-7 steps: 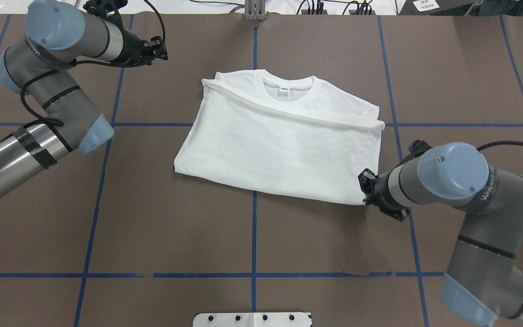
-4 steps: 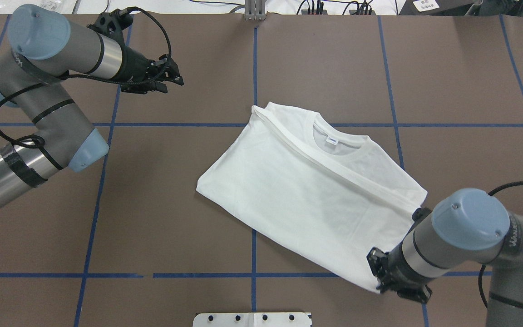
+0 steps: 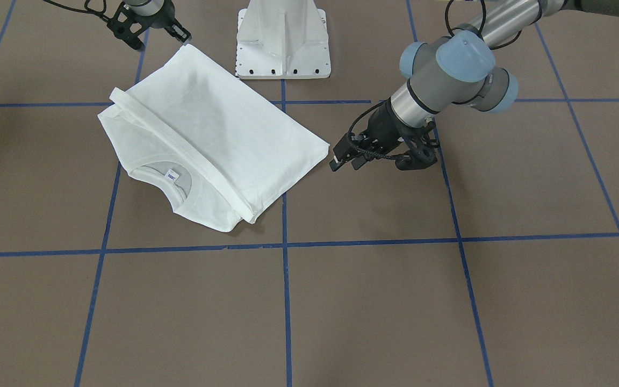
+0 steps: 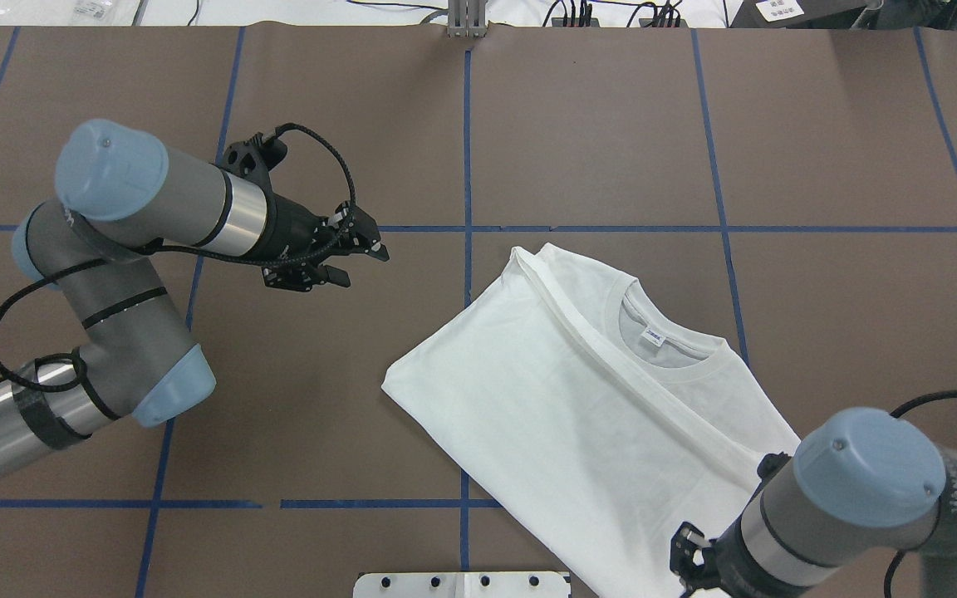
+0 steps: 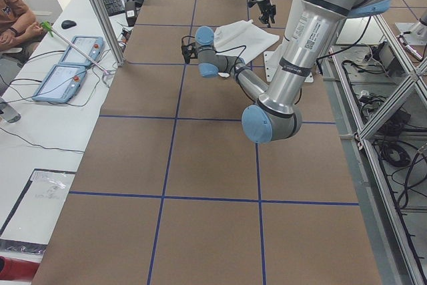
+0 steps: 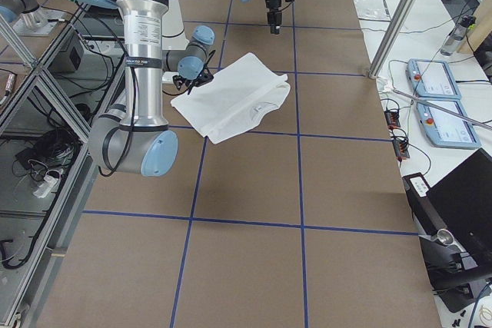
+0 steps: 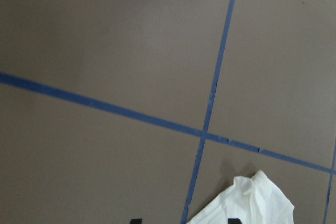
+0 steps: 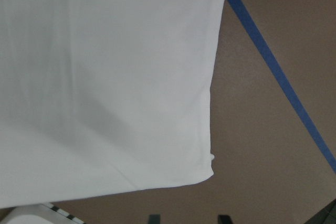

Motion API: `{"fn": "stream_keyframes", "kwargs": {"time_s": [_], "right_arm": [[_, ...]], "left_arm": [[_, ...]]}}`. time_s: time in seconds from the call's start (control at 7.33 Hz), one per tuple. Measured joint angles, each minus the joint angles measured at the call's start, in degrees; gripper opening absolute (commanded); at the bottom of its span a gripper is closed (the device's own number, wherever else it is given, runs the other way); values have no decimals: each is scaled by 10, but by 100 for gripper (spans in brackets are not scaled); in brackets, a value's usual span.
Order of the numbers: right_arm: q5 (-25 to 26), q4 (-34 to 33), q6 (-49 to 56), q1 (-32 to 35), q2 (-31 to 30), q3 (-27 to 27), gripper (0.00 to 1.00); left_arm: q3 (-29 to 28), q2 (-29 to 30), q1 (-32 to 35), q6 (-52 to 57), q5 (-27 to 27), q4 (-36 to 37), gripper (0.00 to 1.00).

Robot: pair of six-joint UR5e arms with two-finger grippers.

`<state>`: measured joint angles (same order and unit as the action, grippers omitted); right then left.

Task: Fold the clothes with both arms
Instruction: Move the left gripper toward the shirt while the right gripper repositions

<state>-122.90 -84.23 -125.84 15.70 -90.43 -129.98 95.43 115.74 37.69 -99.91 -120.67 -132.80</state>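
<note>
T-shirt point(image 4: 595, 415) folded, lying diagonal on table point(image 4: 611, 124), robot's right half, one corner near pedestal base point(image 3: 282, 48) | R gripper point(image 8: 189, 217) at this corner, fingers spread, nothing held | L gripper point(image 7: 185, 220) spread, empty, well apart | I fear R snags corner on retreat, fold opens.

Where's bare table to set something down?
Free: the whole operator-side strip of table beyond the blue tape line past the T-shirt. Narrow gap between T-shirt and left gripper. Crowded: by the pedestal, where the right gripper hovers at the T-shirt's corner.
</note>
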Motion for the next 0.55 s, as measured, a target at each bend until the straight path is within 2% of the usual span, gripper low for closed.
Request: {"fn": "stream_keyframes", "kwargs": {"time_s": [0.27, 0.55], "right_arm": [[0, 1, 64, 156, 59, 42, 100], [2, 2, 194, 272, 109, 115, 100]], "left_arm": [[12, -32, -59, -47, 26, 1, 80], [5, -33, -112, -74, 49, 1, 78]]}}
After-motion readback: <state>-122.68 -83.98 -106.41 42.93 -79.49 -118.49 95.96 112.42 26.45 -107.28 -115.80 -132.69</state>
